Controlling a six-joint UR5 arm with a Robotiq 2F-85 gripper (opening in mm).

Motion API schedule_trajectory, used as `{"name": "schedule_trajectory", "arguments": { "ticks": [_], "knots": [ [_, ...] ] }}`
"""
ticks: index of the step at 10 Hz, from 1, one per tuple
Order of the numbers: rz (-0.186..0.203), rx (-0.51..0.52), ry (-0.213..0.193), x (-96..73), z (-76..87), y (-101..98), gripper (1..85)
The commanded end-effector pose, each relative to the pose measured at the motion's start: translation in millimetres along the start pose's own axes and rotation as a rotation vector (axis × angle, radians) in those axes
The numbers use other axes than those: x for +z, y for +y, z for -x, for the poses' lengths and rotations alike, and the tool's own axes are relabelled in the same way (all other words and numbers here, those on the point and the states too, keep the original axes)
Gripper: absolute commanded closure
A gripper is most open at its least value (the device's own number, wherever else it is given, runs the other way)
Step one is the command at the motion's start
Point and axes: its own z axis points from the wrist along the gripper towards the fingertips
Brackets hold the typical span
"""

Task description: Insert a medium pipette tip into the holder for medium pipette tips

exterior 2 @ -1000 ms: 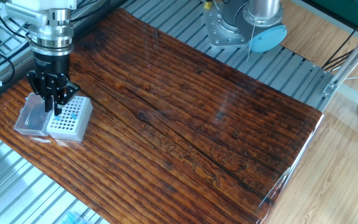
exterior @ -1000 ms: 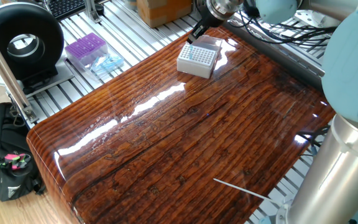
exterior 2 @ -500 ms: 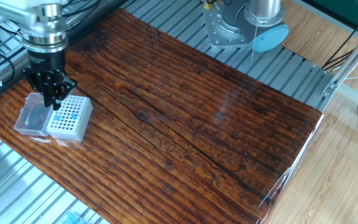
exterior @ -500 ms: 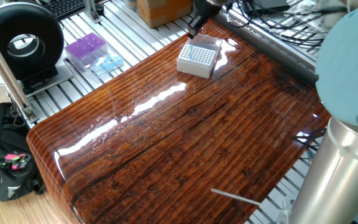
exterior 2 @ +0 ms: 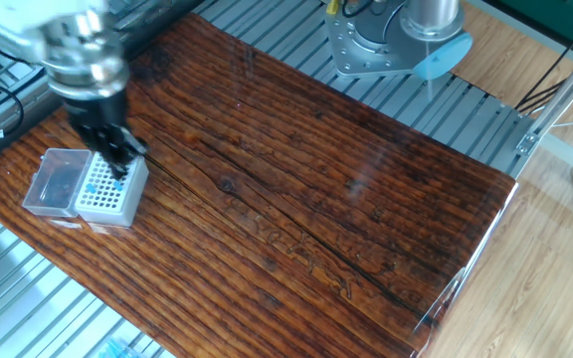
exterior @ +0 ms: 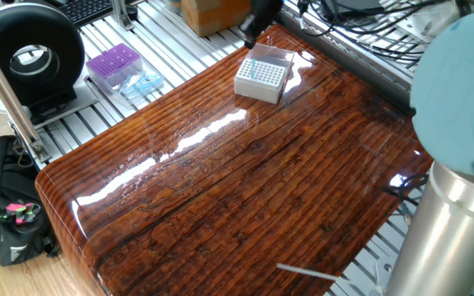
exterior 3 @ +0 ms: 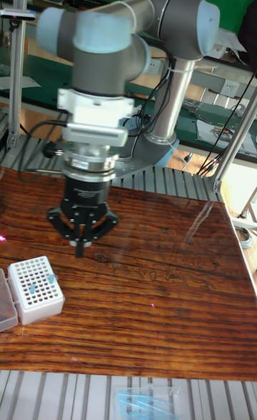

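Arm pose: wrist points straight down over the desk; gripper hangs above the wood, clear of the surface, blurred by motion in the other fixed view.
Fingers: drawn together to a narrow point in the tall fixed view; nothing can be made out between them, so clenched on nothing visible. In one fixed view only a dark blur shows at the top edge.
Gripper position: in the tall fixed view it sits up and to the right of the holder for medium pipette tips, apart from it. In the other fixed view the gripper overlaps the holder's upper corner; height above it cannot be told there.
Holder: white box with hole grid, near the desk's far corner in one fixed view; clear lid lies open, attached at its side.
Medium pipette tip: a bluish tip stands in a hole near the holder's right edge; one more bluish tip shows in the grid.
Other items: purple rack and loose pale blue tips on the slatted surface off the desk; thin white cable-tie end sticking out from the robot's arm.
Writing: none readable.
Change: half a second ago the gripper hung directly over the holder; it has since lifted and shifted sideways. Holder unmoved.
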Motion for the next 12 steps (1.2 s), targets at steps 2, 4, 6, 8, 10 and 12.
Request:
{"name": "schedule_trajectory", "arguments": {
  "ticks": [2, 4, 6, 8, 10, 12],
  "knots": [
    [-0.055, 0.184, 0.048, 8.7, -43.8, 60.6, 84.7],
    [-0.081, 0.170, 0.070, 9.1, -57.0, 67.3, 84.7],
    [-0.096, 0.115, 0.095, 8.0, -74.2, 66.9, 84.7],
    [-0.092, 0.078, 0.120, 5.4, -83.5, 65.9, 84.7],
    [-0.084, 0.050, 0.129, 5.6, -85.5, 67.3, 84.7],
    [-0.071, 0.041, 0.121, 8.4, -83.5, 66.7, 84.7]
  ]
}}
